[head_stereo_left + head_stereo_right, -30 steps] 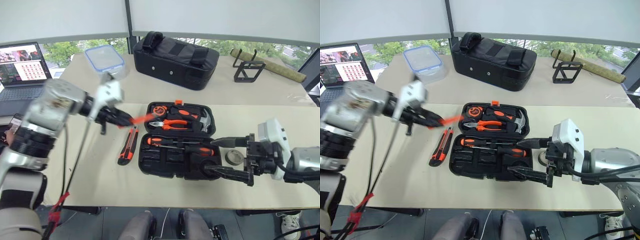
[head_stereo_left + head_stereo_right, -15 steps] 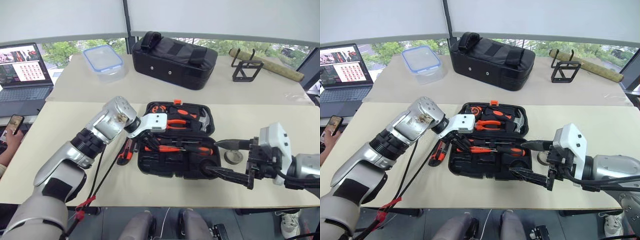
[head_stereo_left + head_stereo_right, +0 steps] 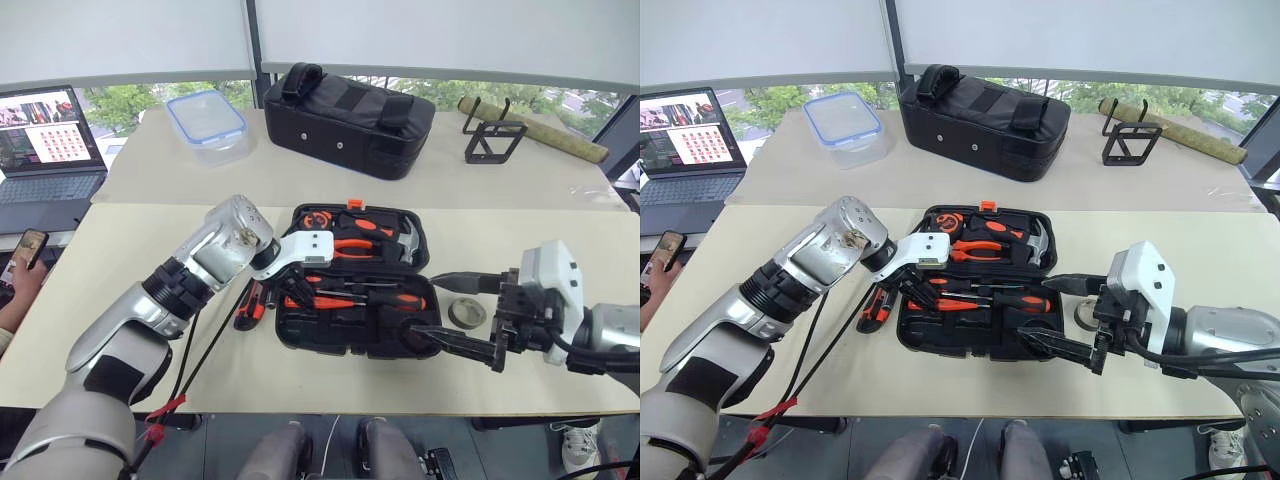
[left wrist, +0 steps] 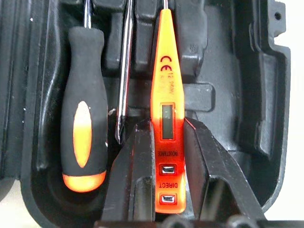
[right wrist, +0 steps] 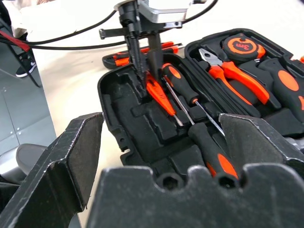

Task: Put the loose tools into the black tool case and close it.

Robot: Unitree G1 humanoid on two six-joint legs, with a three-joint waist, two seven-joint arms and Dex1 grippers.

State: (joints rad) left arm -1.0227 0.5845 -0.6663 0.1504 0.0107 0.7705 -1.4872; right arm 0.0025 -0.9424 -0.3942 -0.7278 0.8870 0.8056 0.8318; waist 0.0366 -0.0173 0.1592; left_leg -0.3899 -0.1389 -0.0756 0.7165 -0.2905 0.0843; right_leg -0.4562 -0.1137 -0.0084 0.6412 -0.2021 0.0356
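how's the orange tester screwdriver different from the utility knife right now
The tester screwdriver is all orange and sits over a slot inside the tool case, clamped by the left end effector. The utility knife is orange and black and lies loose on the table beside the case. Both are slim and elongated.

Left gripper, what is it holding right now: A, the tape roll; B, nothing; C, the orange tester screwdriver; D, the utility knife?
C: the left gripper has its two black fingers closed on the orange tester screwdriver, over the slots of the open black tool case.
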